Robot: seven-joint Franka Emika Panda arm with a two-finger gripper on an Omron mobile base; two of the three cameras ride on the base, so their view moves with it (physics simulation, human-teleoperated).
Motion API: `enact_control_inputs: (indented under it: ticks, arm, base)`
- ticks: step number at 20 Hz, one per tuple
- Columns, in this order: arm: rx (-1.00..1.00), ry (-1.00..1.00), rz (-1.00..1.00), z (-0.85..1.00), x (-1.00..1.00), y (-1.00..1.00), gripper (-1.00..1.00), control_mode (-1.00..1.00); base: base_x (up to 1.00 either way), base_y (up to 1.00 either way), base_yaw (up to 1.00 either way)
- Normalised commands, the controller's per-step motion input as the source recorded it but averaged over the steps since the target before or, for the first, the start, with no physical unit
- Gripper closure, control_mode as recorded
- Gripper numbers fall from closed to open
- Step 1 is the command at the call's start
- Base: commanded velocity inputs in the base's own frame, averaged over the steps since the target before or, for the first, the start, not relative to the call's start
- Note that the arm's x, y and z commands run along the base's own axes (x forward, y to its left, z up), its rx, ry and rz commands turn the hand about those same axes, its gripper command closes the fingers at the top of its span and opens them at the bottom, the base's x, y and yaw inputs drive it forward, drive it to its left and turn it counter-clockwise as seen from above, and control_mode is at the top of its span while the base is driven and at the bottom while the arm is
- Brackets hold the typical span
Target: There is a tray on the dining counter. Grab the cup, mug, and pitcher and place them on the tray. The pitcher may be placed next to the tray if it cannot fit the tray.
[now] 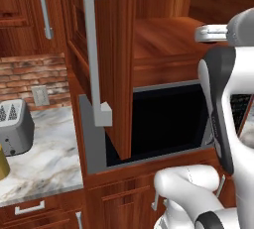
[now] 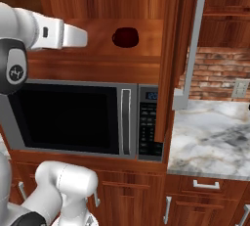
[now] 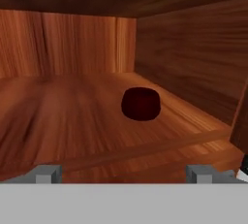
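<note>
The mug stands on the cabinet shelf ahead of the gripper, slightly to its right and well apart from both fingertips. Below that shelf sits the microwave, with the open cabinet door to the gripper's right.

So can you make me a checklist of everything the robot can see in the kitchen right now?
Surface: marble counter beside the microwave; wooden cabinet shelf above it.
Job's things: mug, dark maroon, stands alone on the shelf, right of middle in the hand view. A yellow-orange sliver at the left base view's edge may be the pitcher.
Clutter: grey toaster on the counter.
Grippers: gripper open, empty, short of the mug.
Cables: nothing seen.
Surroundings: microwave, open cabinet door, brick wall with outlet, drawers below.
</note>
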Motion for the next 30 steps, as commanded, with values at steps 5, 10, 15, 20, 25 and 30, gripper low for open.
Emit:
enact_control_inputs:
  ticks: [5, 10, 15, 20, 25, 30]
  arm:
    - [0.05, 0.00, -0.19, -0.11, 0.19, -0.11, -1.00, -1.00]
    - [0.07, 0.00, -0.15, -0.07, 0.30, -0.16, -1.00, -1.00]
    - [0.10, 0.00, -0.06, -0.09, 0.22, -0.12, -1.00, -1.00]
    - [0.06, 0.00, -0.02, -0.10, 0.28, -0.05, -1.00, -1.00]
    - [0.02, 0.00, 0.00, -0.04, 0.48, -0.03, -1.00, -1.00]
    - [0.01, 0.00, 0.00, -0.06, 0.51, -0.02, -1.00, -1.00]
  base:
    - [0.00, 0.00, 0.00]
    - [0.00, 0.00, 0.00]
    - [0.00, 0.00, 0.00]
    - [0.00, 0.00, 0.00]
    - [0.00, 0.00, 0.00]
    - [0.00, 0.00, 0.00]
